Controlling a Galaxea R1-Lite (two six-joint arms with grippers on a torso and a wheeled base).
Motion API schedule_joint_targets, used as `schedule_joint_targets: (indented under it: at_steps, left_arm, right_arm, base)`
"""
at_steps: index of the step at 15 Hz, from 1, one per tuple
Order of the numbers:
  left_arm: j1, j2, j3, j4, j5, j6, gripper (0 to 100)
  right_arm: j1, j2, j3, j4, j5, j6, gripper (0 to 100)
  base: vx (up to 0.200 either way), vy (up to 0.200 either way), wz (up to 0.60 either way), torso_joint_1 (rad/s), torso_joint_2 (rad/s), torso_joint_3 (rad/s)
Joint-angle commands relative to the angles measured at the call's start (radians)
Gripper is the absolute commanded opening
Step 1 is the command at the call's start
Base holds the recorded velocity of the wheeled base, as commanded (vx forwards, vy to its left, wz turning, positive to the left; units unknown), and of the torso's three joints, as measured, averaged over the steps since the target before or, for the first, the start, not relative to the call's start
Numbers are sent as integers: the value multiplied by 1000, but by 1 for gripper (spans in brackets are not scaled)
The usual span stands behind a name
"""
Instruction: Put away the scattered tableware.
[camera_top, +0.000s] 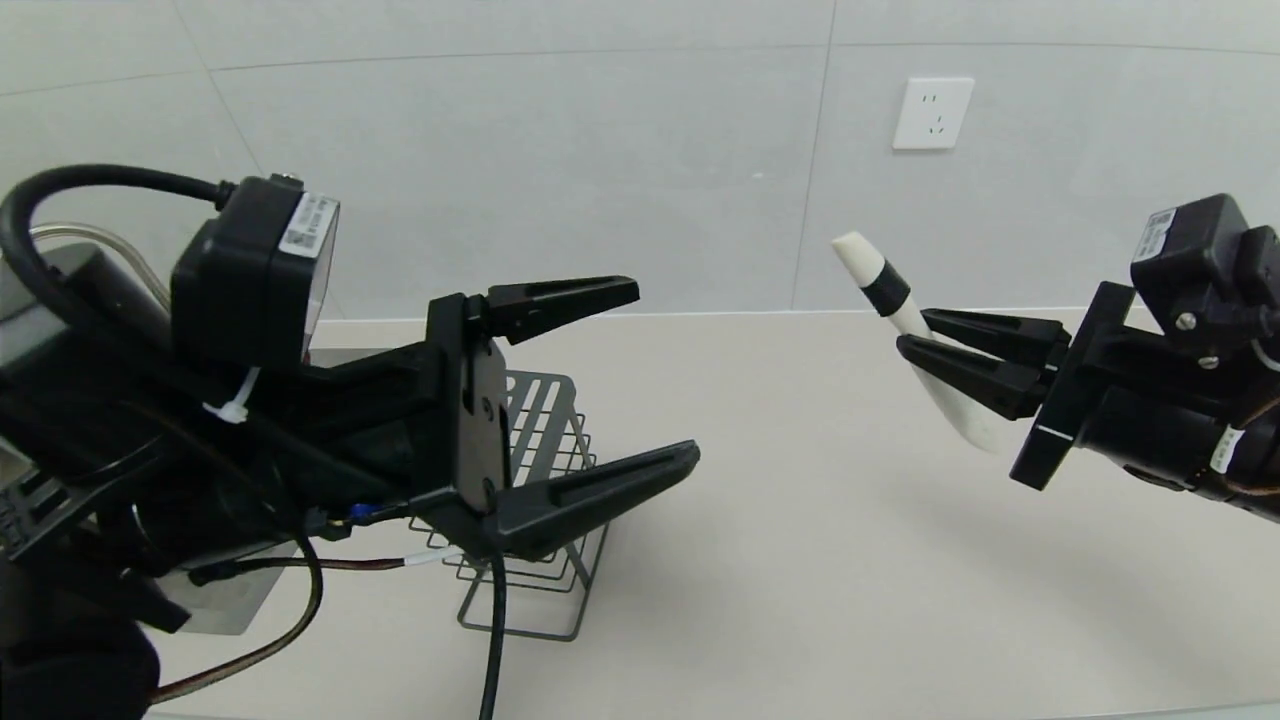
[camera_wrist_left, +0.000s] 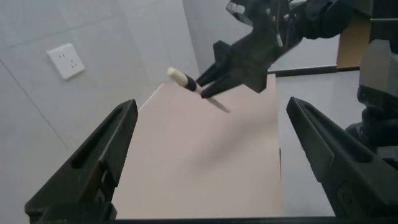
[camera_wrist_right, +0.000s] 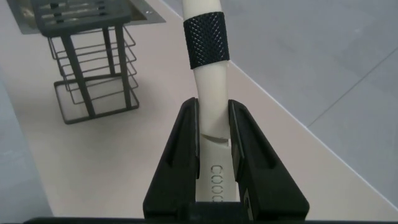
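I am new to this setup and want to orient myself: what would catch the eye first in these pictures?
The right claw, raised above the counter, is shut on a white utensil with a black band near its upper end. The left claw is wide open and empty, in front of a wire rack standing on the counter.

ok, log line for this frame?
right tool: shut on white utensil, midair | left tool: open, near wire rack on counter
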Motion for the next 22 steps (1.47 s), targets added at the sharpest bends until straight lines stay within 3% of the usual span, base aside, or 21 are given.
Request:
schedule_joint_targets:
  at_steps: [1, 2, 3, 4, 5, 6, 9, 11, 17, 19, 22]
  left_arm:
    - [-5, 72, -39, -59, 12, -56, 100]
    - [-31, 98, -51, -98, 46, -102, 100]
    - [-70, 110, -51, -114, 124, -175, 100]
    - [-97, 112, -51, -114, 181, -223, 100]
    - [-182, 124, -68, -112, 304, -353, 100]
    - [-211, 146, -88, -112, 337, -389, 100]
    - [-232, 202, -94, -114, 350, -389, 100]
    - [-260, 235, -111, -114, 397, -389, 100]
    - [-317, 348, -263, -94, 506, -387, 100]
    - [-347, 407, -343, -94, 567, -387, 100]
    - [-373, 465, -426, -97, 589, -378, 100]
  right_arm:
    - [0, 0, -22, -7, 0, 0, 0]
    - [0, -1, -22, -12, 0, 0, 0]
    - [0, 0, -25, -12, 0, 0, 0]
    - [0, 0, -28, -12, 0, 0, 0]
    - [0, 0, -28, -12, -1, 0, 0]
    - [0, 0, -27, -12, -4, 0, 0]
    - [0, 0, -30, -13, -7, 0, 0]
    - [0, 2, -28, -13, -7, 0, 0]
    - [0, 6, -24, -13, -7, 0, 0]
    - [0, 6, -24, -13, -4, -2, 0]
    - [0, 6, -22, -13, -1, -2, 0]
  base:
    - [0, 0, 0, 0, 0, 0]
    - [0, 0, 0, 0, 0, 0]
    - [0, 0, 0, 0, 0, 0]
    - [0, 0, 0, 0, 0, 0]
    - [0, 0, 0, 0, 0, 0]
    - [0, 0, 0, 0, 0, 0]
    - [0, 0, 0, 0, 0, 0]
    - [0, 0, 0, 0, 0, 0]
    - [0, 0, 0, 0, 0, 0]
    - [0, 0, 0, 0, 0, 0]
    - [0, 0, 0, 0, 0, 0]
